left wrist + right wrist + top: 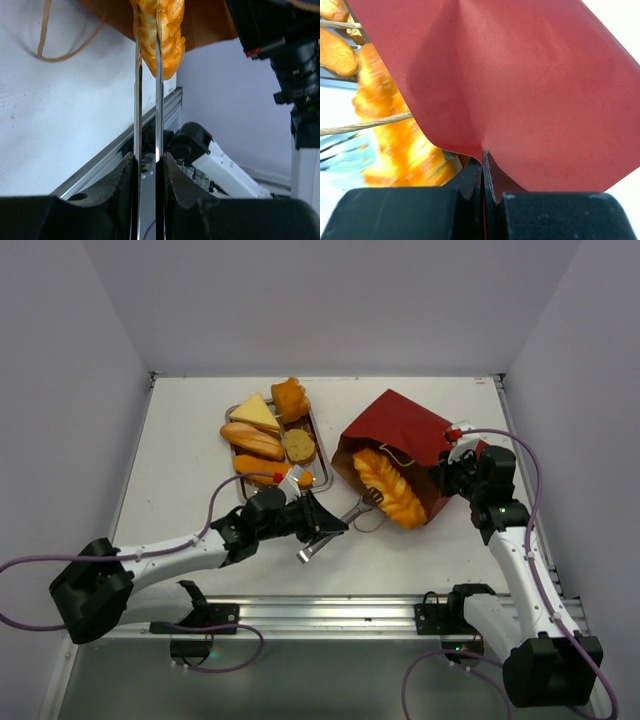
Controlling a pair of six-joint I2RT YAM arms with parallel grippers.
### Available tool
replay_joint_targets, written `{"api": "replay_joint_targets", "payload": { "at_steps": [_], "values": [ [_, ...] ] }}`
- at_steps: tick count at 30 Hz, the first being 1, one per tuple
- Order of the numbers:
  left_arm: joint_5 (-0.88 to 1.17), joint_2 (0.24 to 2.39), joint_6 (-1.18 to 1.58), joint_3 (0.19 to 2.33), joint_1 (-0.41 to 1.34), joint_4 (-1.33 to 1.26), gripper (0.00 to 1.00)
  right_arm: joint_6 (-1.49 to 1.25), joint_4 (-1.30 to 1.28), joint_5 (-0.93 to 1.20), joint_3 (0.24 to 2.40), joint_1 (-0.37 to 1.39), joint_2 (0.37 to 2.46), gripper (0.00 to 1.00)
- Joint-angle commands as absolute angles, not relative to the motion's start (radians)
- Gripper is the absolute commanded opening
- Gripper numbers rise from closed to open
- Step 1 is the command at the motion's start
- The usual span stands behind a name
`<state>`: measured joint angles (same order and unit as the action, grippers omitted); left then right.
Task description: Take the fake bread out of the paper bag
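White table (180, 440): one paper bag (400, 430), one loaf (392, 488) at its mouth.

A white table (180, 455) is enclosed at the back and both sides by plain pale grey walls (330, 300), an aluminium rail (330, 608) runs along its near edge, and a darker grey surface (330, 680), possibly floor, lies below.

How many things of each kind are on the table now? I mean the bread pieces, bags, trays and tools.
Bread pieces on the tray: 4 clearly seen; its near end is partly hidden
Loaf in the paper bag: 1
Paper bag: 1
Tray: 1
Tongs: 1
Total: 8
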<state>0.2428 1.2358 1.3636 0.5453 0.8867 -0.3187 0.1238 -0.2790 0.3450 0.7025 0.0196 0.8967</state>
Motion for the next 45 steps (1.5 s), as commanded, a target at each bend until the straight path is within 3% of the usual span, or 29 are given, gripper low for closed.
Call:
{"api": "replay_joint_targets", "payload": {
  "at_steps": [1, 12, 21, 28, 35, 40, 45],
  "values": [
    [0.328, 1.12, 1.273, 0.52, 0.893, -0.28, 0.0, 0.13, -0.241, 0.313, 0.701, 0.021, 0.888, 0.0],
    [0.426, 0.752, 1.088, 0.498, 0.888, 0.133, 0.0, 0.132, -0.239, 0.304, 0.703, 0.021, 0.884, 0.0],
    [0.209, 0.549, 1.081, 0.595, 0.856, 0.466, 0.0, 0.133, -0.235, 0.305, 0.703, 0.02, 0.884, 0.0],
    [0.147, 0.656, 1.009, 0.748, 0.71, 0.511, 0.0, 0.135, -0.238, 0.305, 0.701, 0.02, 0.877, 0.0],
    [0.236, 0.775, 0.959, 0.828, 0.49, 0.451, 0.0, 0.137, -0.239, 0.307, 0.703, 0.021, 0.873, 0.0],
    [0.371, 0.883, 0.951, 0.775, 0.297, 0.278, 0.0, 0.138, -0.241, 0.307, 0.703, 0.02, 0.868, 0.0],
    [0.429, 1.001, 0.988, 0.756, 0.216, 0.094, 0.0, 0.14, -0.241, 0.305, 0.703, 0.021, 0.868, 0.0]
  ]
}}
